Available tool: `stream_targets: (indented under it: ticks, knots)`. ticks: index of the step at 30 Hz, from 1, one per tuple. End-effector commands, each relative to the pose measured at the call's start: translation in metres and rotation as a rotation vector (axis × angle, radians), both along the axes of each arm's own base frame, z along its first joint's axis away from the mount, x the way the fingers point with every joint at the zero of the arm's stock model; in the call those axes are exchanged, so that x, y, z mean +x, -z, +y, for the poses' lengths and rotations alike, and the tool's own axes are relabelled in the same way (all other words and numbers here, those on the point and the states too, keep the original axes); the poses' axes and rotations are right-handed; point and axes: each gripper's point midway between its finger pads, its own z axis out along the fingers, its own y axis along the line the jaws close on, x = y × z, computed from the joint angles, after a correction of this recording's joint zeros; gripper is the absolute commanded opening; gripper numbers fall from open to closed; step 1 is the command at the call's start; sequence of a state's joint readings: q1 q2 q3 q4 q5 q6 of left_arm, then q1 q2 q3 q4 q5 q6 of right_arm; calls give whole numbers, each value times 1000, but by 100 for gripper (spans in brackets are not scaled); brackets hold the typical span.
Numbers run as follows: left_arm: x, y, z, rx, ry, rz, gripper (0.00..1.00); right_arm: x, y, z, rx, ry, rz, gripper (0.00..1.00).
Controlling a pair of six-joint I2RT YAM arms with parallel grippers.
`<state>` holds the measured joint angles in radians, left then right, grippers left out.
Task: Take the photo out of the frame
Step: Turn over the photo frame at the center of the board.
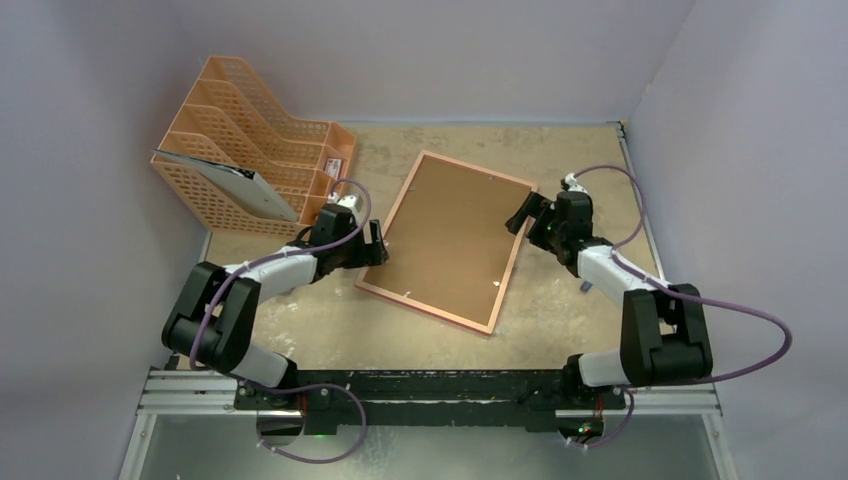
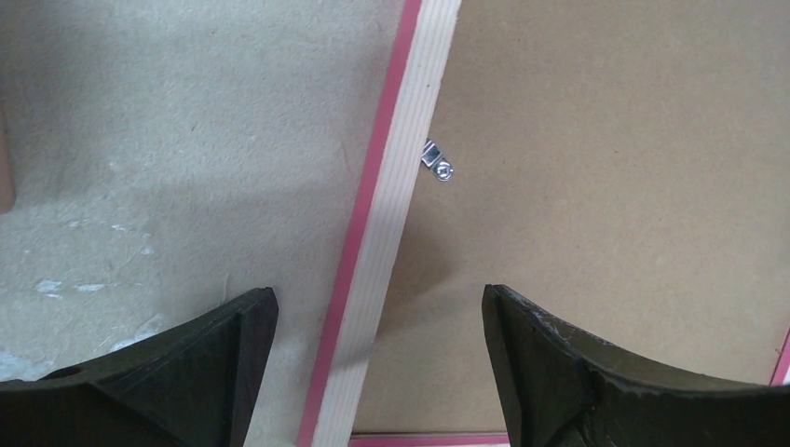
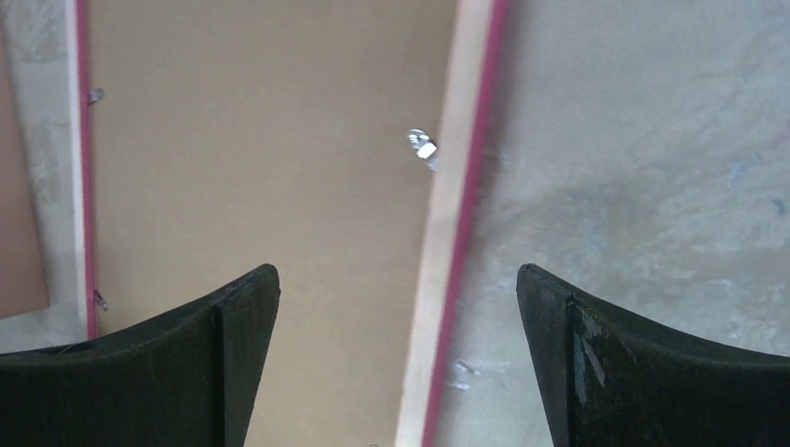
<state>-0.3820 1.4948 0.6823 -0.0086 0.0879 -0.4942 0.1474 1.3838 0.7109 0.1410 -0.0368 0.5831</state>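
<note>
Photo — not showing in any view. Hovering wide and empty with the left gripper [image 2: 379, 293], straddling the left rail of the frame [image 1: 428, 309] near a clip [image 2: 438, 166]. Hovering equally wide and empty with the right gripper [image 3: 399, 270] over the opposite rail. Finding the frame lying back-up between them on the table [image 1: 590, 160], with the board [image 1: 450, 240] seated inside the rails — so probably hiding the photo underneath. Judging the task as barely begun: clips needing turning, board needing lifting, photo needing pulling out. Showing a clip up close only in the wrist views, the right one blurring. Showing the whole tilted frame and the rack [image 1: 250, 140] only from above.
</note>
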Motion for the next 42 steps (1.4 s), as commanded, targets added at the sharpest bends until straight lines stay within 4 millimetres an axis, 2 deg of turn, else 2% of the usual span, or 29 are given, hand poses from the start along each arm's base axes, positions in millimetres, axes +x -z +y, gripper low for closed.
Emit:
stream_targets:
  ticks: [1, 5, 10, 16, 20, 23, 30, 36, 42]
  knots:
    - [-4, 6, -12, -49, 47, 8, 84, 4, -3, 3, 79, -60, -54, 99]
    - [-14, 11, -19, -82, 69, 27, 83, 5, 9, 7, 83, -87, -29, 99]
    - [-33, 13, -36, -157, 118, 45, 82, 4, 34, 6, 68, -95, 21, 99]
    - [-53, 25, -41, -141, 148, 79, 82, 6, 58, 7, 40, -131, 78, 99]
    - [-68, 29, -48, -169, 176, 99, 80, 12, 63, 4, 11, -139, 80, 99]
    - [-87, 32, -56, -194, 207, 123, 79, 12, 67, 5, -3, -164, 98, 99]
    - [-126, 35, -63, -191, 224, 148, 78, 11, 64, 3, -39, -190, 101, 99]
    - [-141, 36, -54, -158, 205, 153, 77, 3, 67, 6, -58, -200, 117, 99]
    - [-139, 34, -38, -90, 164, 129, 78, -4, 64, 2, -79, -171, 121, 99]
